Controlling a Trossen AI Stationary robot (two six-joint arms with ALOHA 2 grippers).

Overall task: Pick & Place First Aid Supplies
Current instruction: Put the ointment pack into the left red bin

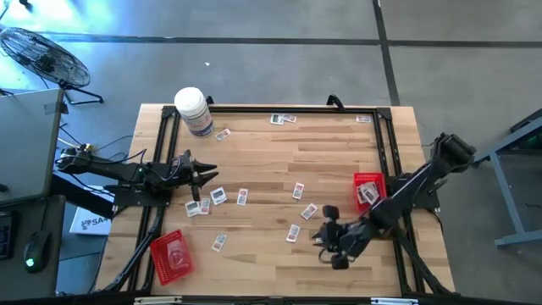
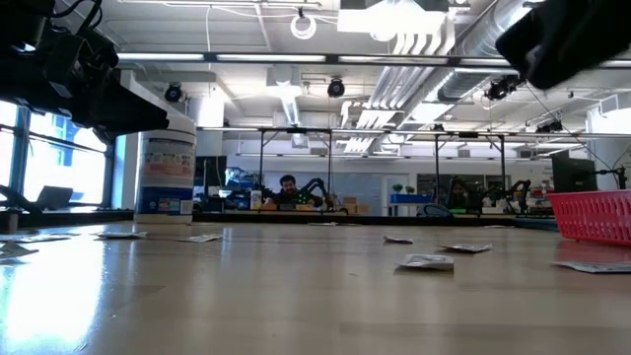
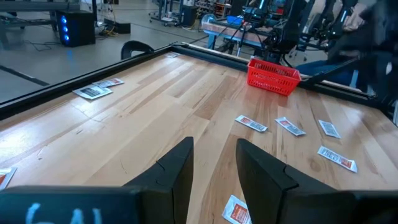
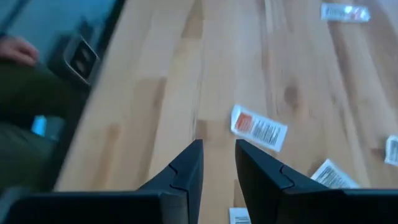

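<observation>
Small white packets with red or dark print, the first aid supplies (image 1: 298, 191), lie flat and scattered over the wooden table (image 1: 279, 152). More packets lie in a red tray (image 1: 369, 181) at the right side. My right gripper (image 1: 322, 241) hovers open above the table's near middle, a packet (image 4: 258, 129) lying just ahead of its fingers and nothing between them. My left gripper (image 1: 212, 176) waits open at the left side, with packets (image 1: 218, 196) just on its near side.
A large white jar (image 1: 193, 110) stands at the far left. A second red tray (image 1: 172, 254) sits at the near left corner. A black frame (image 1: 385, 144) borders the table. A person's hand (image 4: 13, 50) shows beyond the table edge.
</observation>
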